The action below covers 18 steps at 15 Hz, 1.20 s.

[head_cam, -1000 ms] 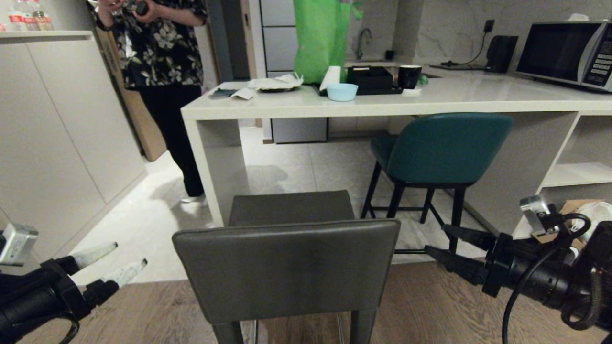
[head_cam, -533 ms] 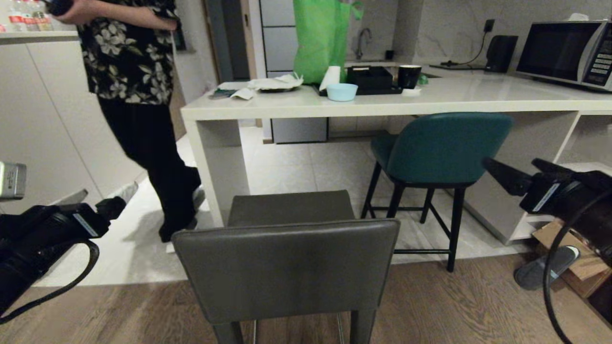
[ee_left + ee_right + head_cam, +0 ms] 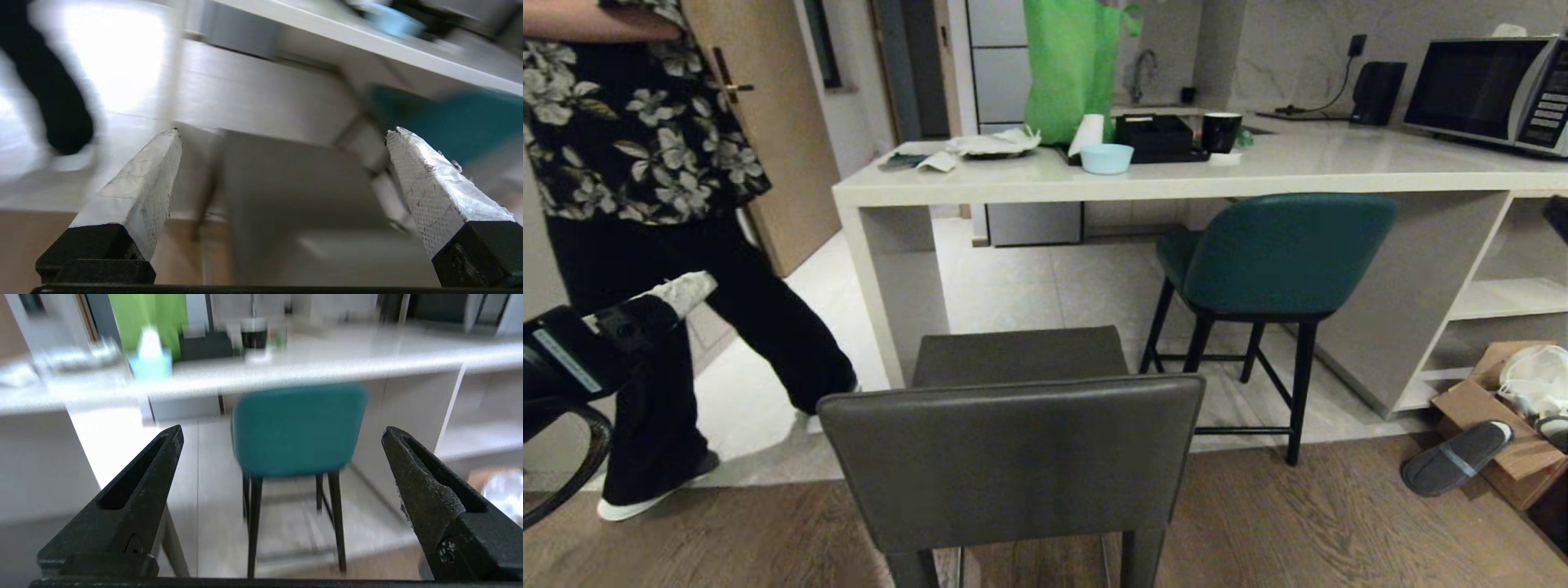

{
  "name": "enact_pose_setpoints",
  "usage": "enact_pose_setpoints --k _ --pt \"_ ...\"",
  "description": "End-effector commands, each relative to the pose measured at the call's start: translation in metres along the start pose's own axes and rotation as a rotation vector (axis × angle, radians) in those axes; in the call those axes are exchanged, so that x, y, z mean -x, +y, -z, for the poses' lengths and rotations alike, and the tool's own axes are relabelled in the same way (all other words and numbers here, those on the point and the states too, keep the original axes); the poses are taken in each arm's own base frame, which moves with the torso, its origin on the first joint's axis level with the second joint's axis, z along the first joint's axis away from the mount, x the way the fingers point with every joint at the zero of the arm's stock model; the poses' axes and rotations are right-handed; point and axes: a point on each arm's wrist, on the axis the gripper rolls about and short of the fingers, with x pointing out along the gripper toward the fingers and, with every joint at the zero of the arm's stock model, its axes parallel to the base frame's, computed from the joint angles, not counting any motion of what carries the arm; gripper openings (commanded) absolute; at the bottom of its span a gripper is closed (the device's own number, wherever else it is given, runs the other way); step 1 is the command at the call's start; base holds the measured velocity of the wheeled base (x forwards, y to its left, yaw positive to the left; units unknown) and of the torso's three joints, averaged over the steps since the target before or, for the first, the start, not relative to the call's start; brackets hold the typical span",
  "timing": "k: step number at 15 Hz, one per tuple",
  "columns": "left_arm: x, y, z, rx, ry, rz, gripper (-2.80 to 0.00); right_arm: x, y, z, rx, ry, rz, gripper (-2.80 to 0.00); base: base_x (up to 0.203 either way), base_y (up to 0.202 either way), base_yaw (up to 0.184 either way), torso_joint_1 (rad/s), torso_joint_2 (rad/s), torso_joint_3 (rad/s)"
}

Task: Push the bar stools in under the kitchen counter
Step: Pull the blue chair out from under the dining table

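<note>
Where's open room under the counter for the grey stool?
Bare floor under the counter, between its end panel and the teal stool, straight ahead of the grey stool. Crowded at left, where a person walks beside the left pincer.

Head view: high, looking forward and down; grey stool nearest, counter beyond.
Left wrist view: low, blurred.
Right wrist view: level, faces teal stool.
Shared: both stools, counter edge.

You have the grey stool standing upright nearest you, on the wood floor, well clear of the counter. The teal stool stands with its seat under the cream top
</note>
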Motion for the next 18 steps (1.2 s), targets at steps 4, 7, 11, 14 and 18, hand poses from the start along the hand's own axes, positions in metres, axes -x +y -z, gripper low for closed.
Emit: enact_pose_setpoints --k 4,7,11,14,18 --pt "0.093 -0.010 -0.017 -0.100 -0.187 0.111 0.00 0.068 -0.024 -0.012 0.010 -0.165 0.034 0.00 0.000 0.000 0.000 0.000 0.00 0.000" --pt "0.137 -0.004 -0.006 -0.193 -0.230 0.062 0.00 0.111 -0.037 -0.002 0.065 -0.213 0.104 0.00 0.000 0.000 0.000 0.000 0.00 0.000" --pt "0.176 0.005 0.035 -0.297 -0.219 -0.047 0.00 0.163 -0.045 0.026 0.103 -0.167 0.157 0.00 0.000 0.000 0.000 0.000 0.00 0.000" --pt "0.183 0.015 0.072 -0.344 -0.177 -0.081 0.00 0.187 -0.048 0.057 0.126 -0.100 0.169 0.00 0.000 0.000 0.000 0.000 0.00 0.000" --pt "0.182 0.027 0.107 -0.365 -0.139 -0.100 0.00 0.191 -0.047 0.099 0.149 -0.021 0.128 0.00 0.000 0.000 0.000 0.000 0.00 0.000"
